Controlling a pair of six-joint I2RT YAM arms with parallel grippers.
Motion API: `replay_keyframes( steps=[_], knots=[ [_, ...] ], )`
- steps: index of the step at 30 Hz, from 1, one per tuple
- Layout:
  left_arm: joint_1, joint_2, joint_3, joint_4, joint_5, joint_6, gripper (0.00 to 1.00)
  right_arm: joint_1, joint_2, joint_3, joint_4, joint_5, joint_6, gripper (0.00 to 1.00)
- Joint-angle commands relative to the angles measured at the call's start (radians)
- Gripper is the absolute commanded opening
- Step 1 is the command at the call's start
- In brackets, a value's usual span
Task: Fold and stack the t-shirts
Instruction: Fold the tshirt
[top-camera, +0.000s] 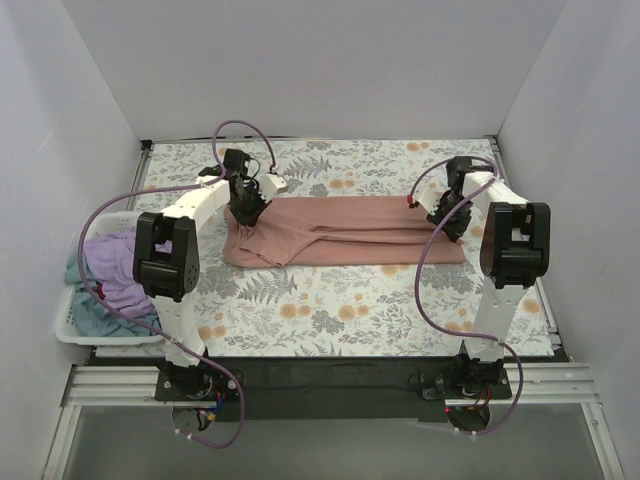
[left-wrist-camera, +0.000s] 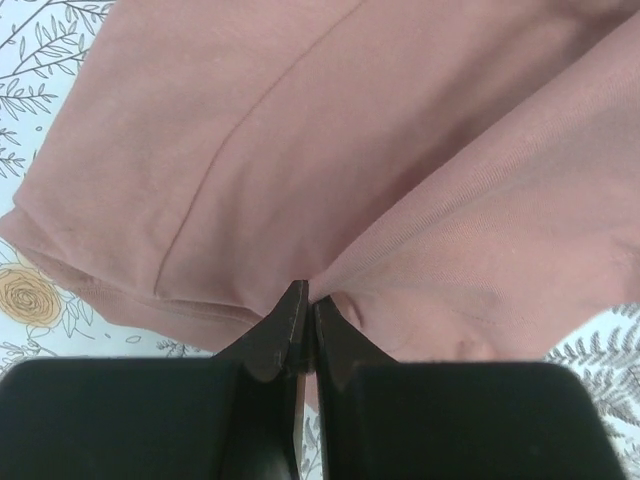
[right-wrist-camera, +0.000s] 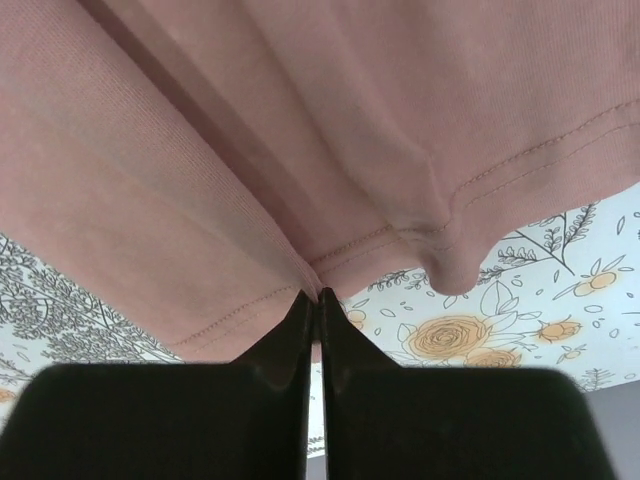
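Note:
A salmon-pink t-shirt (top-camera: 345, 230) lies across the middle of the flowered table as a long band folded lengthwise. My left gripper (top-camera: 246, 213) is shut on its left end, with a pinch of pink cloth (left-wrist-camera: 330, 200) rising from the black fingertips (left-wrist-camera: 290, 310). At the other end my right gripper (top-camera: 447, 217) is shut on the hemmed edge (right-wrist-camera: 380, 240), the stitched hem running just above its fingertips (right-wrist-camera: 300, 310). A lavender-purple t-shirt (top-camera: 115, 265) and a teal-blue t-shirt (top-camera: 92, 312) sit bunched in the basket at the left.
A white plastic basket (top-camera: 72, 335) stands off the table's left side. White walls close in the back and both sides. The table's flowered cloth (top-camera: 330, 305) shows in front of the pink shirt, and a black strip with the arm bases (top-camera: 330, 385) runs along the near edge.

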Motion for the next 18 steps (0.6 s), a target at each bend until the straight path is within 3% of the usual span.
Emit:
replay_keyframes(
  steps=[1, 2, 5, 6, 11, 18],
  knots=[
    [0.015, 0.000, 0.001, 0.073, -0.039, -0.052, 0.00, -0.006, 0.025, 0.062, -0.031, 0.002, 0.028, 0.05],
    [0.019, 0.004, 0.010, 0.069, -0.048, -0.069, 0.09, -0.006, 0.025, 0.069, -0.032, 0.002, 0.048, 0.16],
    [0.044, -0.006, 0.061, 0.023, -0.025, -0.143, 0.36, -0.036, -0.016, 0.066, -0.036, 0.002, 0.077, 0.34],
    [0.055, -0.034, 0.070, 0.004, -0.002, -0.158, 0.41, -0.043, -0.036, 0.056, -0.036, 0.002, 0.095, 0.37],
    [0.114, -0.152, 0.027, -0.098, 0.085, -0.293, 0.47, -0.078, -0.171, 0.005, -0.054, -0.059, 0.157, 0.38],
    [0.127, -0.270, -0.194, -0.045, 0.128, -0.407, 0.51, -0.078, -0.214, -0.086, -0.074, -0.148, 0.270, 0.37]
  ],
)
